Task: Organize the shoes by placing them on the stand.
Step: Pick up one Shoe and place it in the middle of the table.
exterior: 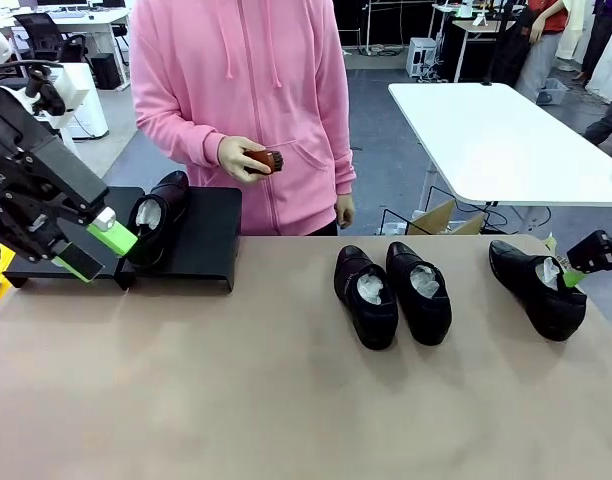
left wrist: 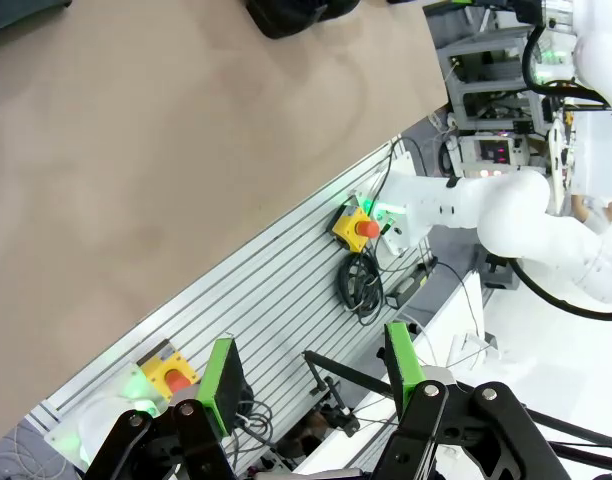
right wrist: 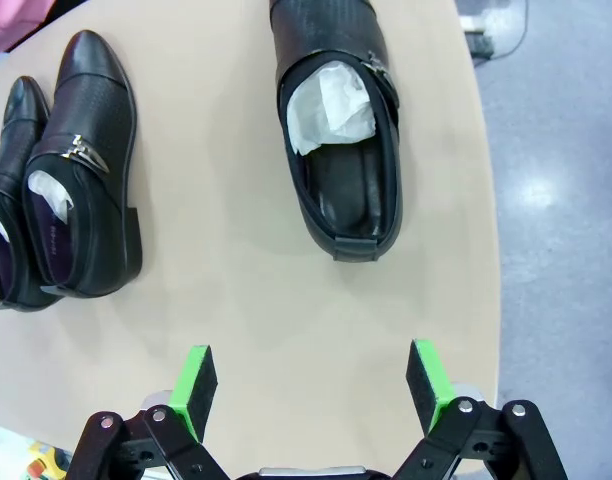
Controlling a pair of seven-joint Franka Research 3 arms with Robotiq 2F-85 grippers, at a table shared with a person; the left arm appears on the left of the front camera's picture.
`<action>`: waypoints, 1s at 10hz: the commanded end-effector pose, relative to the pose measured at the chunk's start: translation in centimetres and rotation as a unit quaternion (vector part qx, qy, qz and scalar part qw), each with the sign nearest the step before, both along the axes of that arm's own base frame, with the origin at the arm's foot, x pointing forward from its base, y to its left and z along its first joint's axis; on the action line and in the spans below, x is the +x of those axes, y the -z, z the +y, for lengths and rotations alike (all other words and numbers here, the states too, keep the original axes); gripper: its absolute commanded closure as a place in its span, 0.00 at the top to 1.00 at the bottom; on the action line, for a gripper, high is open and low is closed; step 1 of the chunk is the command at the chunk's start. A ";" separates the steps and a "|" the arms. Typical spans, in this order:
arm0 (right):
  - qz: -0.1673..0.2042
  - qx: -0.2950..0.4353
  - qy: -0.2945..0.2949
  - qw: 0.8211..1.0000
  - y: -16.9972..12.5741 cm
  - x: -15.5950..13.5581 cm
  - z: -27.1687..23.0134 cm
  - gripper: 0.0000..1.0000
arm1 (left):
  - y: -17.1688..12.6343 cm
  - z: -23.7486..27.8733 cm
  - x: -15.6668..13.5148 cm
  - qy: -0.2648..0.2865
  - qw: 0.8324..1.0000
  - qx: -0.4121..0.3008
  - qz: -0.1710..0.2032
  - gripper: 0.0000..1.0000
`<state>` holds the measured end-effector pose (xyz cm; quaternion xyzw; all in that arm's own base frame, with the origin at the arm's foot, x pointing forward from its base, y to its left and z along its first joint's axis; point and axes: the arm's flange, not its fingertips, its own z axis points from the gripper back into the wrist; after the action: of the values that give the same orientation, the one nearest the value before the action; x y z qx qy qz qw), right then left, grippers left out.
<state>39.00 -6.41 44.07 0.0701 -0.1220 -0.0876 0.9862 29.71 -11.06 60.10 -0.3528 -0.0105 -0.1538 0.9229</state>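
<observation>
One glossy black shoe (exterior: 158, 215) with white stuffing rests on the low black stand (exterior: 201, 245) at the far left. My left gripper (exterior: 96, 250) hovers just left of it, open, with nothing between its green pads (left wrist: 311, 365). Two shoes (exterior: 366, 295) (exterior: 418, 292) lie side by side mid-table. Another shoe (exterior: 536, 288) lies at the right, heel toward my right gripper (exterior: 564, 262). In the right wrist view that gripper (right wrist: 311, 375) is open and short of this shoe (right wrist: 341, 130), with the pair (right wrist: 81, 170) off to the left.
A person in a pink hoodie stands behind the stand, holding a small brown object (exterior: 263, 160). The table's right edge (right wrist: 486, 250) runs close beside the right shoe. A white table (exterior: 486, 140) stands beyond. The near half of the tabletop (exterior: 286, 410) is bare.
</observation>
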 end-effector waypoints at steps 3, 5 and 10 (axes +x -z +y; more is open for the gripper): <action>-0.041 -0.054 -0.063 0.996 -0.7 1.3 0.8 1.00 | 0.0 0.0 0.0 0.009 1.000 -0.013 -0.002 0.75; -0.052 -0.088 -0.131 0.986 -0.3 3.1 0.9 1.00 | 0.0 0.0 0.0 0.009 1.000 -0.013 -0.002 0.75; -0.059 -0.091 -0.142 0.984 -0.1 3.4 0.6 1.00 | 0.0 0.0 0.0 0.009 1.000 -0.013 -0.002 0.75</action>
<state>42.41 -5.30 43.95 -0.0022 -0.1692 0.0582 0.9839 29.70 -11.06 60.11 -0.3529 -0.0100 -0.1543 0.9228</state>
